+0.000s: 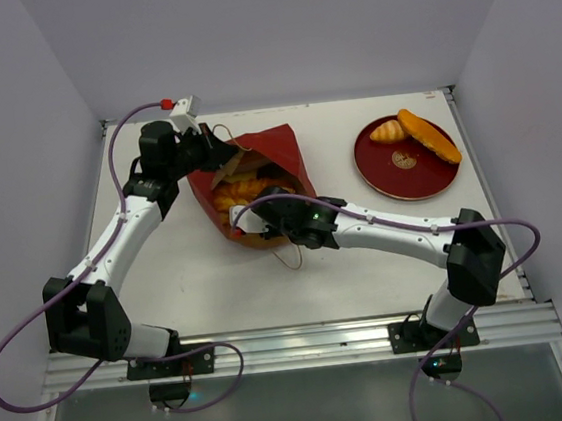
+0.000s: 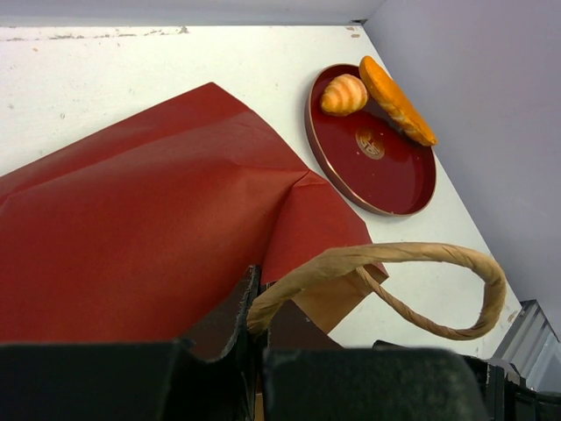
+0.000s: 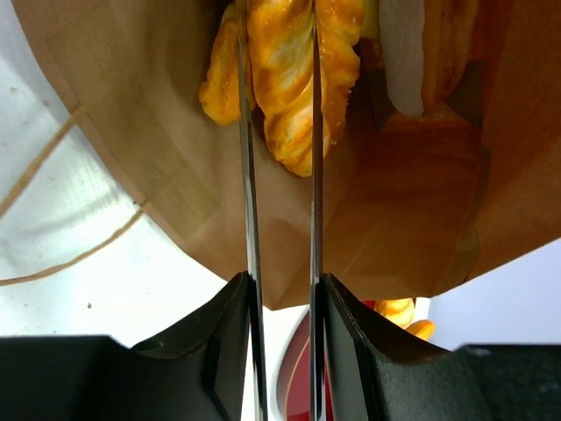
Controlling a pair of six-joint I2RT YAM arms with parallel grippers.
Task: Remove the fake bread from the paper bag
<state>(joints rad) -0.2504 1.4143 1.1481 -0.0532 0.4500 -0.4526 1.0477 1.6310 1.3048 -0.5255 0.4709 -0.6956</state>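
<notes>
The red paper bag (image 1: 267,157) lies on its side with its brown mouth facing my arms. My left gripper (image 1: 217,155) is shut on the bag's rim at the base of a looped brown handle (image 2: 399,255); the bag's red side (image 2: 131,228) fills the left wrist view. My right gripper (image 1: 254,216) reaches into the bag's mouth. In the right wrist view its thin fingers (image 3: 247,132) stand close together around a glossy braided loaf (image 3: 282,70). More fake bread (image 1: 231,194) lies inside beside it, including a pale slice (image 3: 405,53).
A round dark-red plate (image 1: 407,169) sits at the back right and holds a croissant (image 1: 386,131) and a long loaf (image 1: 430,135). It also shows in the left wrist view (image 2: 386,175). A loose handle loop (image 1: 288,260) trails toward me. White walls enclose the table.
</notes>
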